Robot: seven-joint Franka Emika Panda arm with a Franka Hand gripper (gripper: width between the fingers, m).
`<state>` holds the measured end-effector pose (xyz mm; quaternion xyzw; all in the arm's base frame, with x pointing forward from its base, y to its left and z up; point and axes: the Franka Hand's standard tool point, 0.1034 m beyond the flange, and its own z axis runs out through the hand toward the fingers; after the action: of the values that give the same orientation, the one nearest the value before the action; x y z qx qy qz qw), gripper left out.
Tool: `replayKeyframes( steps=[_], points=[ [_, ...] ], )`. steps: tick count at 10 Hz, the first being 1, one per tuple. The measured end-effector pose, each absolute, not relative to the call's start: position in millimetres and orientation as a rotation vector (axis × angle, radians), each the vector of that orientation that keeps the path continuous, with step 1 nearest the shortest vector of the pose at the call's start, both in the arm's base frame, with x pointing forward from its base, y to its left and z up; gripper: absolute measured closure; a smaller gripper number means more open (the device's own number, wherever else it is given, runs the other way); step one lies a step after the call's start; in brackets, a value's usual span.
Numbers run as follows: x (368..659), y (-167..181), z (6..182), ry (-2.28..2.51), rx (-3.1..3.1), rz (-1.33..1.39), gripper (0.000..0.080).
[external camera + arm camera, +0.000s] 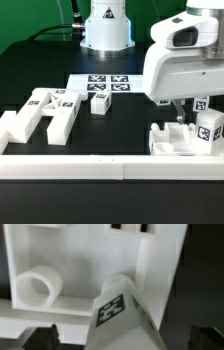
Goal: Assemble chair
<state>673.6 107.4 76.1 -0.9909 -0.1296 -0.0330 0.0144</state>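
Here, the tool stood released, jaws spread wide, directly above the chair base part at 4 o'clock in the exterior view. In the wrist view both dark fingers flanked a slanted tagged bar with a clear gap on each side. Nothing was gripped.

Surroundings, exterior view:
- A tagged block stood just below the tool, between its open fingers. It was the nearest obstruction.
- The border rail ran along the 6 o'clock edge of the tabletop, close to the chair base part.
- The marker board lay flat toward 12 o'clock, in front of the robot base.
- The loose chair pieces lay grouped at 9 o'clock, well apart from the tool.
- One small chair piece sat between that group and the marker board.

Limits of view:
- The wrist housing covered the tool's upper part.
- The frame edge cut off the tagged block at 3 o'clock.
- Whether the tagged block rested on the chair base part or merely against it could not be determined.
- The wrist view was blurred. It showed two rounded lugs in a recessed white panel.
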Motion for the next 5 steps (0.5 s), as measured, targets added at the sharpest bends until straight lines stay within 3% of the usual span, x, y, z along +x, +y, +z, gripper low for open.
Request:
replayKeyframes(
  steps=[3, 5],
  points=[
    [673.9, 104.8, 75.9, -0.678, -3.051, -0.105, 0.0150],
    [674.0, 104.2, 75.8, -0.741, -3.041, -0.105, 0.0193]
  ],
)
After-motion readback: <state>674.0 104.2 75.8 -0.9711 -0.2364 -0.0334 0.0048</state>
